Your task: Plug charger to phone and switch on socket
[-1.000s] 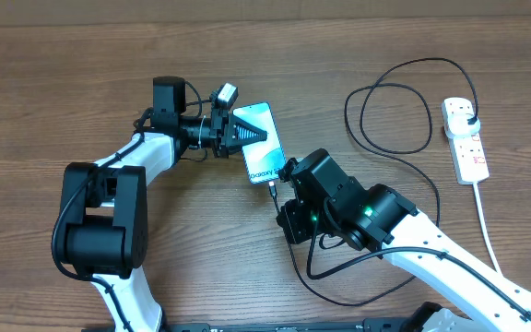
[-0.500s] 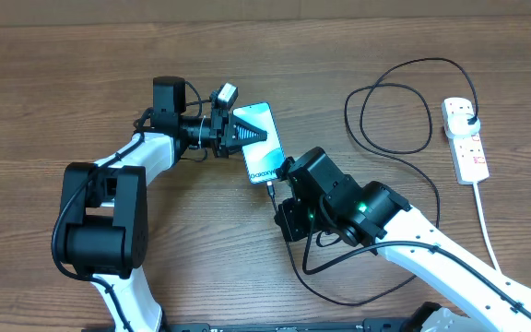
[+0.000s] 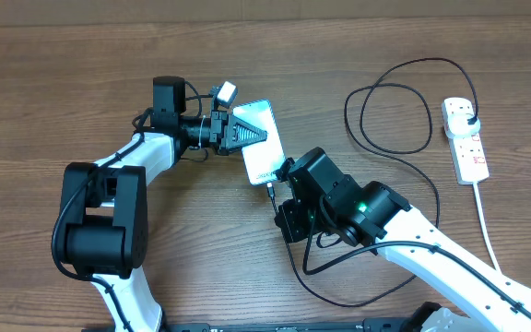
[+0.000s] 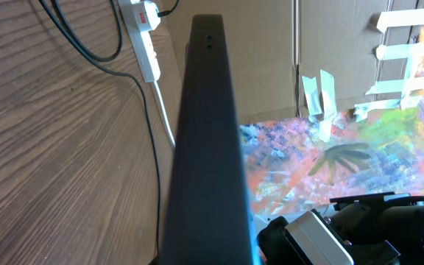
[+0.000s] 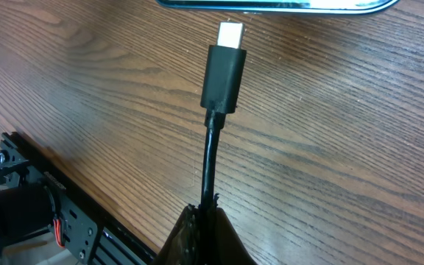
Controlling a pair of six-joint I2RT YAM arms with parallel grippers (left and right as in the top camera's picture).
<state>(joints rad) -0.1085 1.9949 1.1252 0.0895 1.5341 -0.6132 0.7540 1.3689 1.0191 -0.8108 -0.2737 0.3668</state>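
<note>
Though tilted, phone (image 3: 264, 152) slim, pale-screened.

Wood-grain table (image 3: 53, 74), cardboard wall (image 4: 271, 44) with white tape strips (image 4: 407, 18), multicoloured painted surface (image 4: 322, 162)

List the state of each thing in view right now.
left hand, shut on phone
right hand, shut on charger cable
phone, nothing plugged in
charger tip, just short of phone's edge, not inserted
socket, switch position unreadable
charger plug head, seated in socket
</note>
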